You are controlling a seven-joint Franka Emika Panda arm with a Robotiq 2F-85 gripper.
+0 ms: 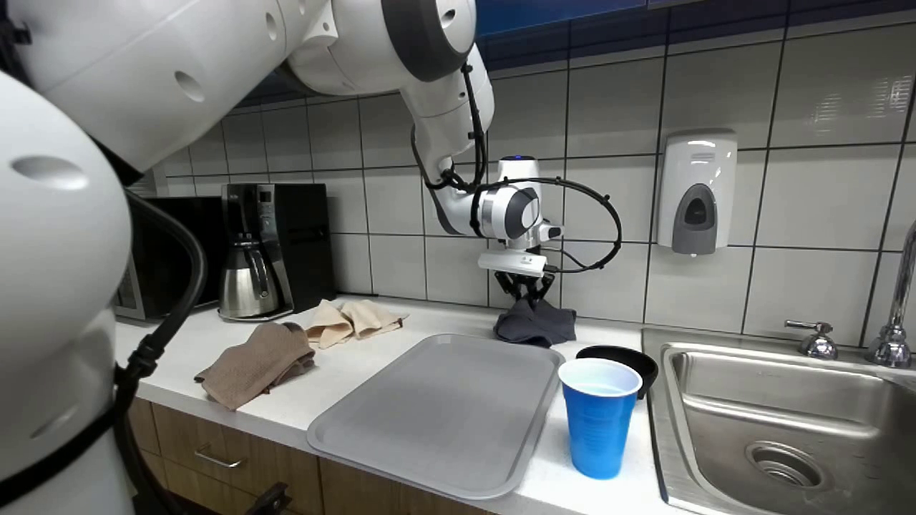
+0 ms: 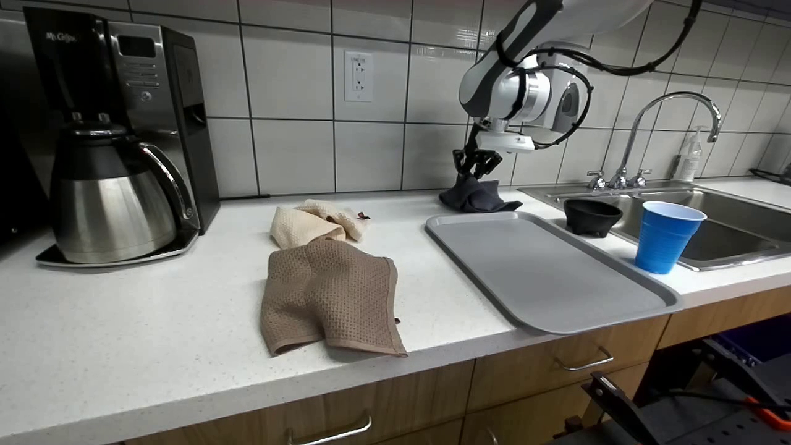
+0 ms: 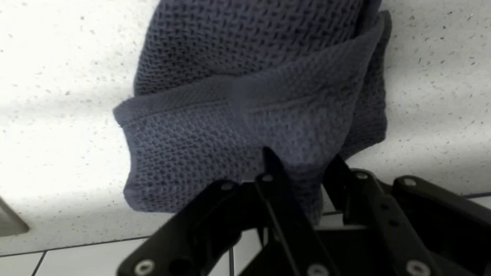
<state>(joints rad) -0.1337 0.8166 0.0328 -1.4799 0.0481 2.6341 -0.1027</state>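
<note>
Pointing down onto a crumpled, dark slate-grey woven cloth (image 3: 245, 111), the black two-fingered pincer (image 3: 303, 159) has its fingertips apart with a raised fold of fabric between them in the wrist view; whether they press on that fold, I cannot tell. The cloth sits on the white speckled countertop (image 2: 210, 321) directly below the pincer, with the white tiled wall (image 2: 371, 154) just behind. In both exterior views, a flat grey rectangular tray (image 1: 436, 415) lies in front of the pincer, near the cloth. Right of the pincer are a round black bowl (image 2: 590, 216), a tall blue plastic cup (image 1: 600, 429) and a stainless-steel sink (image 1: 669, 429). Left of it are a cream cloth (image 2: 306, 225), a brown waffle-weave cloth (image 2: 334, 296) and, farther off, a black-and-silver coffee maker (image 2: 151, 117).
</note>
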